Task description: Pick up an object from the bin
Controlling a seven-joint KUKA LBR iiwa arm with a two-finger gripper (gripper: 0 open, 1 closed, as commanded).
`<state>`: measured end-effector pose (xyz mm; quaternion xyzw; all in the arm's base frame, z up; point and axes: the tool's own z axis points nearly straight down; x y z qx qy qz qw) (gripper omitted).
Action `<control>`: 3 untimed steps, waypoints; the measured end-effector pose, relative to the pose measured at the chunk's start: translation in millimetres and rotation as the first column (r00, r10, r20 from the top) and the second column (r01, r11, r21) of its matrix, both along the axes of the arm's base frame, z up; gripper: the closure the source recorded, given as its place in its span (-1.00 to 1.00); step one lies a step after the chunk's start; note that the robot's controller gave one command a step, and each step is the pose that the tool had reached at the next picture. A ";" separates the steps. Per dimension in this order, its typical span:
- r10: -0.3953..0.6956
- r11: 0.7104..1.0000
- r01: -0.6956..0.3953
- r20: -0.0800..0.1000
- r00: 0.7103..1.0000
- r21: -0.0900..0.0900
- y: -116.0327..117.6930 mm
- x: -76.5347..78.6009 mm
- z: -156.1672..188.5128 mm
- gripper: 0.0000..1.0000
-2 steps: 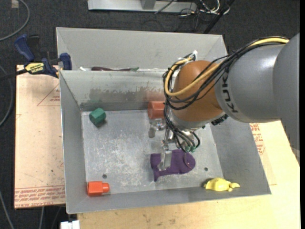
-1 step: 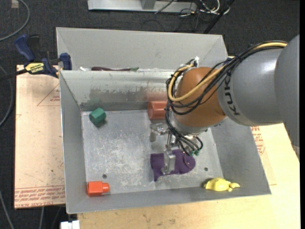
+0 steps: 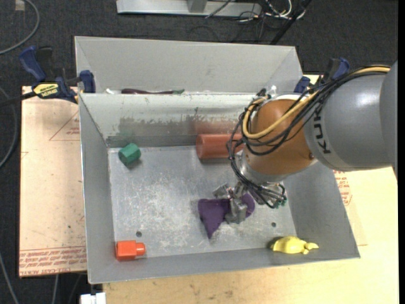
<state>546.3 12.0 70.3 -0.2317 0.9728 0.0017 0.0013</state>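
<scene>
Camera view: end effector [image 3: 236, 206] touching purple crumpled thing [image 3: 211, 215] mid-bin [image 3: 95, 170]; opening unclear.

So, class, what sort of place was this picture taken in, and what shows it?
Most likely a robotics lab or test workshop: a large robot arm reaches into a grey metal bin of small loose things, and cables trail over the dark floor behind it.
</scene>
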 end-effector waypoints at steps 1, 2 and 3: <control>0.000 1.000 0.000 0.000 1.000 0.000 0.0 0.0 0.0 1.00; 0.057 0.998 -0.057 0.003 0.998 0.002 12.3 -1.8 98.2 1.00; 0.057 0.998 -0.057 0.002 0.998 0.002 12.2 -1.9 98.1 1.00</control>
